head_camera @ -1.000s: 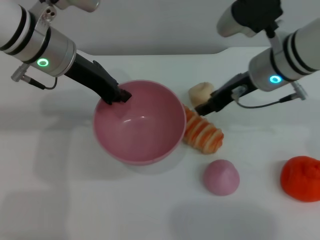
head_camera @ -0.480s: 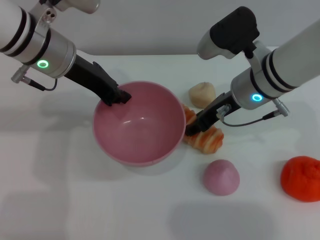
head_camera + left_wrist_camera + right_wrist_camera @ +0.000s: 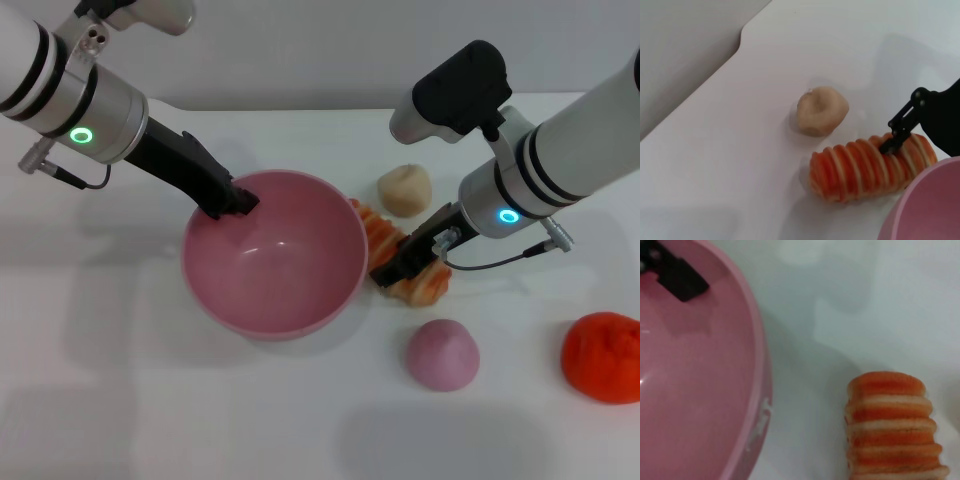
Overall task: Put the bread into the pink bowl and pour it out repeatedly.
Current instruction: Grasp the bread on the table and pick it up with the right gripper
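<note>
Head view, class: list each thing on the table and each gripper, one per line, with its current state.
Pink bowl: upright, empty, rim held by left gripper.
Bread: on the table beside the bowl, right gripper on it.
Beige bun: resting, untouched.
Pink lump: resting, untouched.
Orange lump: resting, untouched.
</note>
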### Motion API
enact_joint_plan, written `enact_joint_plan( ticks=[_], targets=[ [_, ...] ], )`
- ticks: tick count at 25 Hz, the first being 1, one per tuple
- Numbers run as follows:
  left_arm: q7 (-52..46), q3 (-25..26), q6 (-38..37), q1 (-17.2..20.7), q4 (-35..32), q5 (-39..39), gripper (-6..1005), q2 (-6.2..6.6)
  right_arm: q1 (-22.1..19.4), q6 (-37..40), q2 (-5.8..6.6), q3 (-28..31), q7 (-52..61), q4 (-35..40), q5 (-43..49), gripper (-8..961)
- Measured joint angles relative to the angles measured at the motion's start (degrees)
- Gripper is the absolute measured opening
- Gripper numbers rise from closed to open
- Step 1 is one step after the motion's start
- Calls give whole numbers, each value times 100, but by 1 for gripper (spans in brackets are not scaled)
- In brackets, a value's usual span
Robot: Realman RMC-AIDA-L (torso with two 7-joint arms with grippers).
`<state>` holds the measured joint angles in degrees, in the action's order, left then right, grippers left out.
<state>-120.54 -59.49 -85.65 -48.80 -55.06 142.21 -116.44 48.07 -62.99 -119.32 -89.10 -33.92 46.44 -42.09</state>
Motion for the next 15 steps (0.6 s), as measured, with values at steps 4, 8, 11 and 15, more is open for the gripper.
enact_joint_plan(
  ticks=[4, 8, 11, 15],
  targets=[
    [-1, -1, -5, 18, -1, 0, 47, 0, 0, 43, 15, -4, 8, -25, 26, 464],
    [-2, -40, -5, 39, -3, 0, 47, 0, -7, 89, 19, -4, 21, -27, 88, 461],
    [-4, -74, -5, 64, -15, 0, 47, 0, -29, 112, 20, -2, 32, -28, 116, 459],
    [-4, -75, -5, 68, -17, 0, 47, 0, -41, 114, 22, -6, 96, -15, 205, 456]
  ],
)
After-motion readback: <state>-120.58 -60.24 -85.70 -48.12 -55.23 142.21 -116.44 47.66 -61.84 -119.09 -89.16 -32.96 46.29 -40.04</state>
